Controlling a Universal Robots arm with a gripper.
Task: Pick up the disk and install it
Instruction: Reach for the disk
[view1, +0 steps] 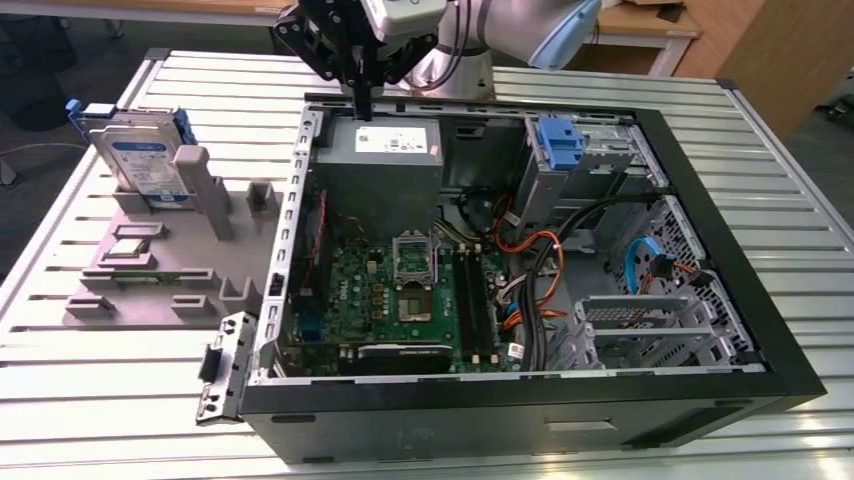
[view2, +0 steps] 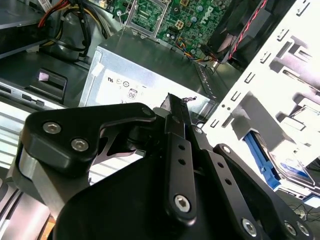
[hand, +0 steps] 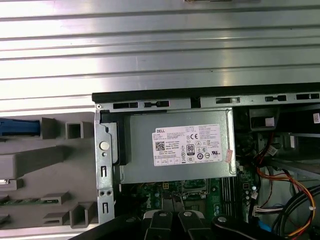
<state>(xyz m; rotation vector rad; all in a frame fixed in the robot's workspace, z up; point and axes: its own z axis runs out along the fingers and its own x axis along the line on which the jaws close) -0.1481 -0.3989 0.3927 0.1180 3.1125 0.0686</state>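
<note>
exterior view looks down on the whole computer case (view1: 507, 415); both wrist views look closely at its power supply (hand: 175, 170) (view2: 150, 65).

Black gripper (view2: 173, 103) above PSU (view2: 150, 70) — fingers pressed together, nothing held.
Green motherboard (view2: 185, 20) beyond the PSU, red-black cables (view2: 245, 30) by it; pale case wall (view2: 270, 85) alongside — blue-framed disk (view2: 291, 169) past that wall, well apart from gripper.

Open computer case (view1: 534, 410) on slatted table (view1: 107, 400); motherboard (view1: 387, 290) inside; grey fixture (view1: 147, 290) beside

place: robotics lab | slatted aluminium bench (view1: 94, 400) | opened computer case (view1: 534, 398)
</note>
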